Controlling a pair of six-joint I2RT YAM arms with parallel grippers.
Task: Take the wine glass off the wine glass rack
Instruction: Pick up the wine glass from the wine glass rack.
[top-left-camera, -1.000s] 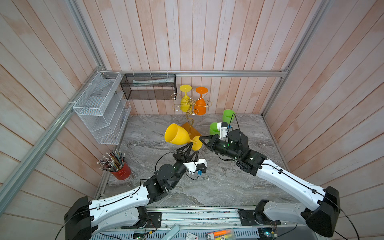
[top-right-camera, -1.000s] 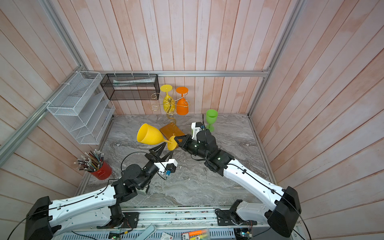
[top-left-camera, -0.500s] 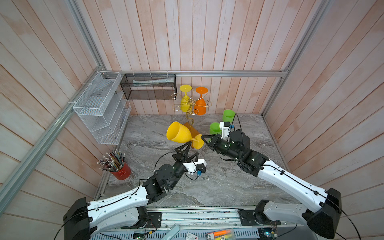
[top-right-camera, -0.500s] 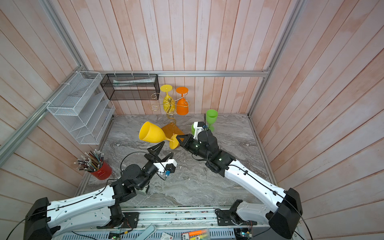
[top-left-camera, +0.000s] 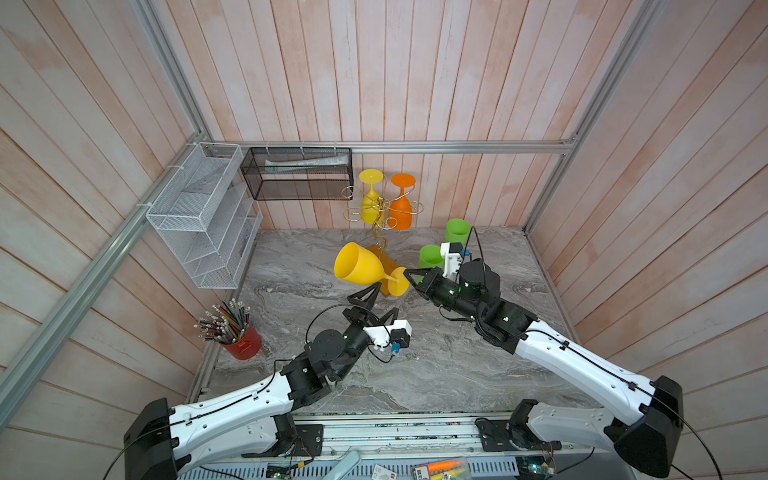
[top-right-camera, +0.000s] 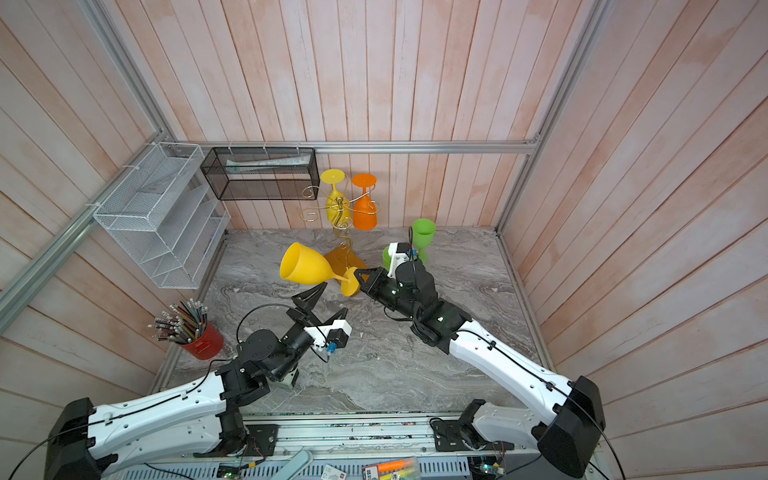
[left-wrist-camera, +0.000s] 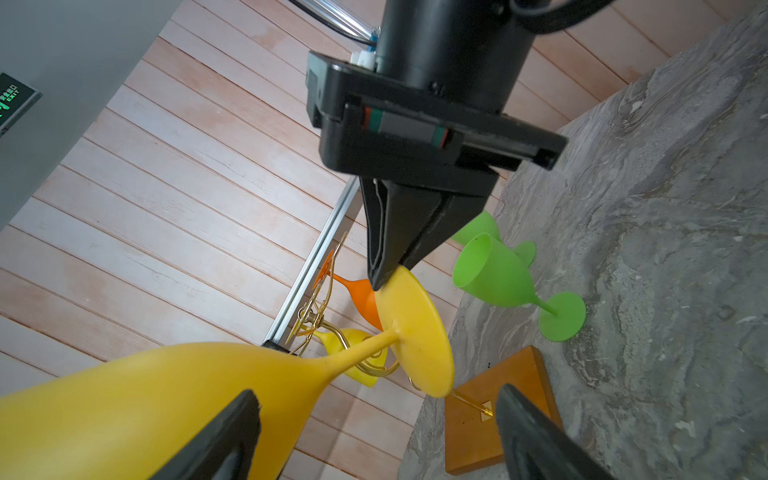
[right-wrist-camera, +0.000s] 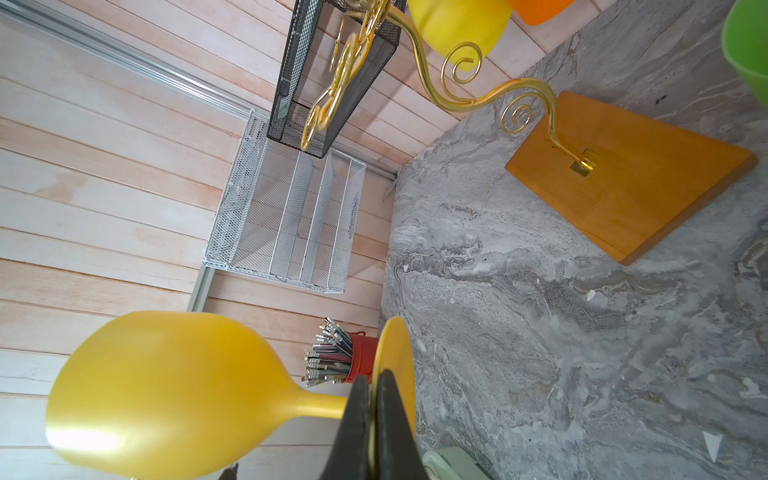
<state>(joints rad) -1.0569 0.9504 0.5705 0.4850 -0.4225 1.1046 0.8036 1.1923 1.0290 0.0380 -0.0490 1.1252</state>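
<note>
wine glass (top-left-camera: 359, 266), yellow, off the rack (top-left-camera: 378, 216), tipped sideways in the air over the worktop (top-left-camera: 436, 374), just in front of the rack.
right hand (top-left-camera: 409, 276) clamped on the foot (top-left-camera: 398, 282) rim only; left hand (top-left-camera: 379, 305) spread wide under the bowl end, contact unclear. looks like light matte plastic, stiff, not fragile. rim pinch may pivot, so the stem (top-left-camera: 384, 277) seems the safer hold. red cup (top-left-camera: 245, 345) holds pencils (top-left-camera: 224, 318); black basket (top-left-camera: 299, 178) holds a pale roll (top-left-camera: 305, 160).
</note>
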